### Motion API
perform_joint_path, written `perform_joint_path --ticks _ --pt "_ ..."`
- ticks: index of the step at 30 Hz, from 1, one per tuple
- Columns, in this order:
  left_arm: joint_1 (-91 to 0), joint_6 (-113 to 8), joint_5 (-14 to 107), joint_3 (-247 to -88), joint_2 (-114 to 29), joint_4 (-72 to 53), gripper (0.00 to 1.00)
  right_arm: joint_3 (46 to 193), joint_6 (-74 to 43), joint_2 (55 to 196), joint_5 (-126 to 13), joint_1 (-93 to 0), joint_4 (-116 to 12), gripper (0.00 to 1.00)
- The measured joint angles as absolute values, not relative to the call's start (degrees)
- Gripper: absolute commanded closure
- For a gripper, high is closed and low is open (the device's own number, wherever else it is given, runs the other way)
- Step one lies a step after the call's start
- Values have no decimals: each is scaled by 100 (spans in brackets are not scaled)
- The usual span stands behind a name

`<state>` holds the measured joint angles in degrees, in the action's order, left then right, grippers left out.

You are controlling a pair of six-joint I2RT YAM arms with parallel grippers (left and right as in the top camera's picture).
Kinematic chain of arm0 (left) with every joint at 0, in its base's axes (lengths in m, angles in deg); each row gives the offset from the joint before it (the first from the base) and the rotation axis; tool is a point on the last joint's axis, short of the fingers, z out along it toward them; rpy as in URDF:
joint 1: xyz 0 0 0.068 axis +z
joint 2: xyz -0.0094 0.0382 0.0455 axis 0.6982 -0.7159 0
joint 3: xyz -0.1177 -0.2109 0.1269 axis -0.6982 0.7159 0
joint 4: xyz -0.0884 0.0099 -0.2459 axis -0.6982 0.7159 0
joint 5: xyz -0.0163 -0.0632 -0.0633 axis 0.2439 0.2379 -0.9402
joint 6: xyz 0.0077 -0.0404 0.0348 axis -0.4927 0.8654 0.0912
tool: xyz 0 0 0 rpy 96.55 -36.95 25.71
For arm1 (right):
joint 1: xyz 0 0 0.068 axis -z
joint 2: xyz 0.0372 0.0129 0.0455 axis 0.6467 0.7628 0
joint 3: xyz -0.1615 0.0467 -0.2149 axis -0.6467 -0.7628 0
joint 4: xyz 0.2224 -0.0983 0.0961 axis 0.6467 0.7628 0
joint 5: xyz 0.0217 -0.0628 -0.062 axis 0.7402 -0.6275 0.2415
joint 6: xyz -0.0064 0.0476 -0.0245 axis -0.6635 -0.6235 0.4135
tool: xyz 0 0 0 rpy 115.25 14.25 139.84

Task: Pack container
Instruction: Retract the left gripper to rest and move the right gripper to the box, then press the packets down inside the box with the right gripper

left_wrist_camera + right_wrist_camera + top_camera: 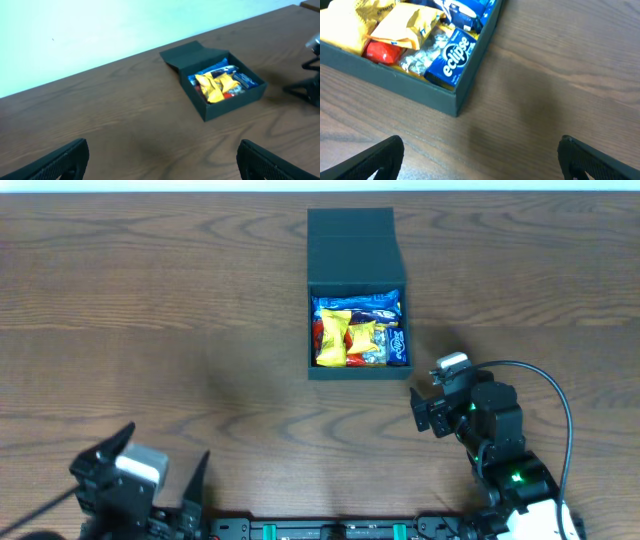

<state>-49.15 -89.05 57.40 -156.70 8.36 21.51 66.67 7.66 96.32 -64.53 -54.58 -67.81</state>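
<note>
The container (356, 371) is a dark teal-black square box at the middle back of the table, with its flap lid (352, 242) folded open away from me. Inside lie yellow, red and blue snack packets (358, 332). My right gripper (428, 402) hovers open just off the box's near right corner. In the right wrist view that corner wall (395, 82) and a blue Eclipse pack (452, 57) lie ahead of the empty gripper (480, 160). My left gripper (165, 455) is open and empty at the near left, far from the box (235, 102).
Bare wood-grain table surrounds the box on all sides. A pale wall runs behind the table's far edge (100, 62). The right arm (310, 85) and its cable (560, 395) occupy the near right.
</note>
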Motion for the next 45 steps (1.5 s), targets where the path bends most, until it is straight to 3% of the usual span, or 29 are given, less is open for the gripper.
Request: perform_joint_path --ticks 9,19,27,34,38,45 --pt "-4915 -8649 4874 -13943 2194 1216 5 6665 700 9632 -6263 -5458 -6792 1" --pt "-4915 -7952 3928 -11456 2338 -745 5 6704 -28 9669 -5465 -5460 -7428 1" --pt "-4915 -7366 4179 -10505 2336 -891 5 8057 -325 9425 -5179 -5818 -6593 1" --pt "-4915 -7211 4577 -10498 2338 -458 5 9557 -399 9597 -5989 -6489 -5343 1" --pt "-4915 -7196 4645 -10496 2338 84 5 10031 -1088 10161 -6888 -6690 -5233 1" --pt "-4915 -7191 4645 -10496 2338 449 5 10512 -1752 11540 -7257 -6885 -5187 1"
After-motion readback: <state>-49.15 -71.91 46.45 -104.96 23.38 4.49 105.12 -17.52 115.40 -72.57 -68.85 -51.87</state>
